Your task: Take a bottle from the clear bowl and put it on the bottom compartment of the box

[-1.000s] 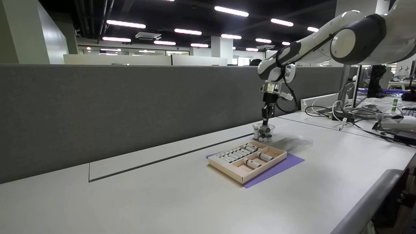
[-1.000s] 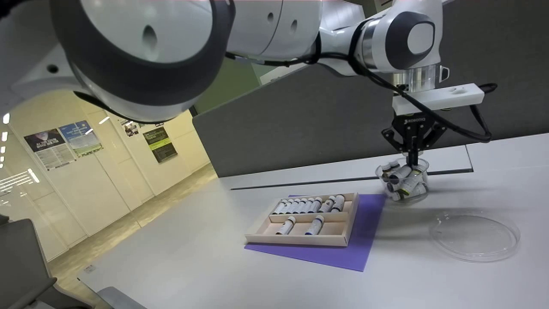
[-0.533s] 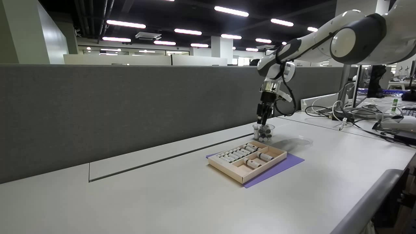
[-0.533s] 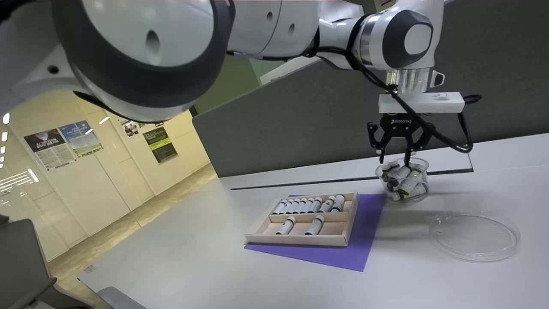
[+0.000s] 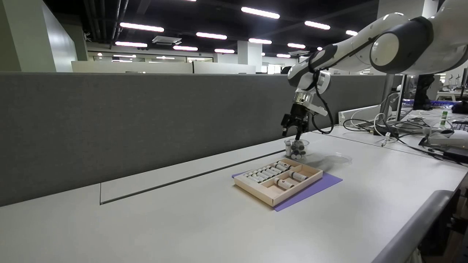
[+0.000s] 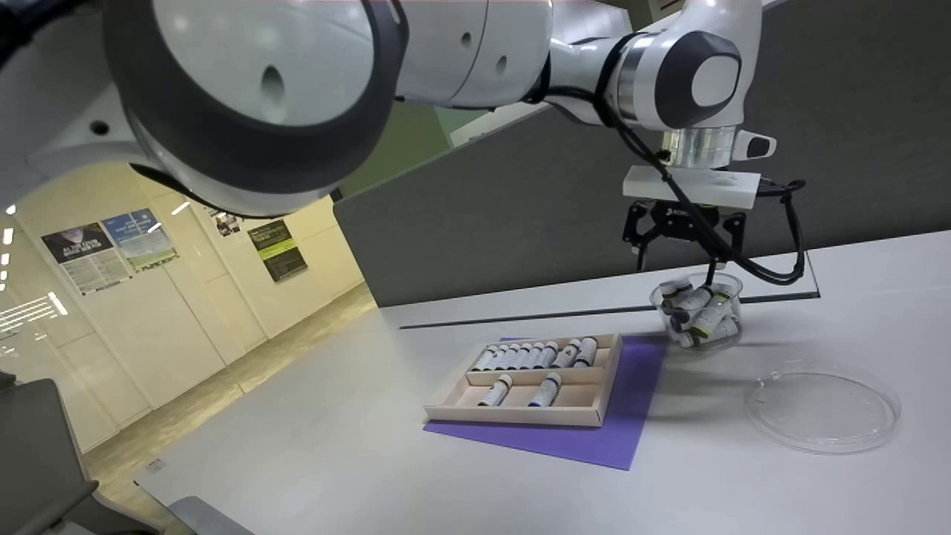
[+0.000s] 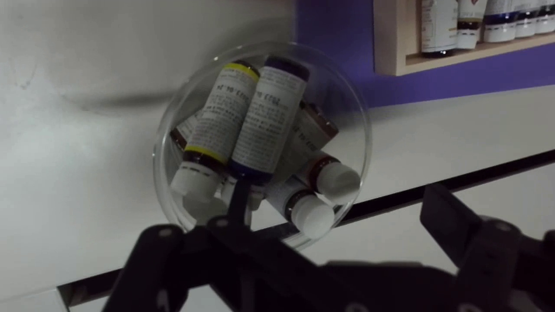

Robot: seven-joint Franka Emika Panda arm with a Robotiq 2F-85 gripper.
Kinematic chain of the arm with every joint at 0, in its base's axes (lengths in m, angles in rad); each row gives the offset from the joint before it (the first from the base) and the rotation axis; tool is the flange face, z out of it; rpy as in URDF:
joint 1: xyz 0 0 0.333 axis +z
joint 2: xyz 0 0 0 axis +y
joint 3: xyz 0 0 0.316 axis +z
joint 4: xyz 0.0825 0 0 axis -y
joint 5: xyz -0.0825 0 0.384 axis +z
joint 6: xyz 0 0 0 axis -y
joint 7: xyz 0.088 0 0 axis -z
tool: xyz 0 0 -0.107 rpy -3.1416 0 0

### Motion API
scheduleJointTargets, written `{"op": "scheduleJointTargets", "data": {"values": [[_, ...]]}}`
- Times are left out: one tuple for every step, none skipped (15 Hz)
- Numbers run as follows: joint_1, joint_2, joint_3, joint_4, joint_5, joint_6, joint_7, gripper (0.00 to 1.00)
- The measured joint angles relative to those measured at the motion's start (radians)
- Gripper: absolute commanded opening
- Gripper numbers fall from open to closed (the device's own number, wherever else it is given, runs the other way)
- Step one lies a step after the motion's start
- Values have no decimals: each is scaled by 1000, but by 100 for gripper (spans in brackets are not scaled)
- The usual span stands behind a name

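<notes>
Nothing grabbed yet: fingers [image 7: 448, 223] spread wide apart, one over bowl [image 7: 158, 149] of bottles [image 7: 269, 121]. Pick, carry, drop into box [image 6: 513, 416] all left, imo.

The end effector [image 5: 291, 136], nearly vertical above the clear bowl [image 7: 356, 134] one second ago, now leans. Its fingers [image 7: 448, 221], together at the bowl one second ago and partly separated half a second ago, are now spread wide: in the wrist view, one stands over the bowl, the other outside its rim.
</notes>
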Motion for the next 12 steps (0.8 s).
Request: {"op": "scheduleJointTargets", "data": {"values": [[3, 0, -1, 1, 0, 3, 51, 100], [6, 0, -4, 2, 0, 3, 99, 100], [10, 0, -8, 3, 0, 3, 149, 100], [14, 0, -12, 4, 0, 3, 198, 100], [18, 0, -16, 5, 0, 3, 249, 100], [23, 0, -21, 5, 0, 3, 297, 100], [27, 0, -25, 5, 0, 3, 345, 100], [30, 1, -30, 5, 0, 3, 392, 100], [32, 3, -36, 5, 0, 3, 432, 100], [34, 4, -39, 5, -1, 3, 465, 100], [34, 4, -42, 5, -1, 3, 491, 100], [35, 5, -47, 5, -1, 3, 516, 100]]}}
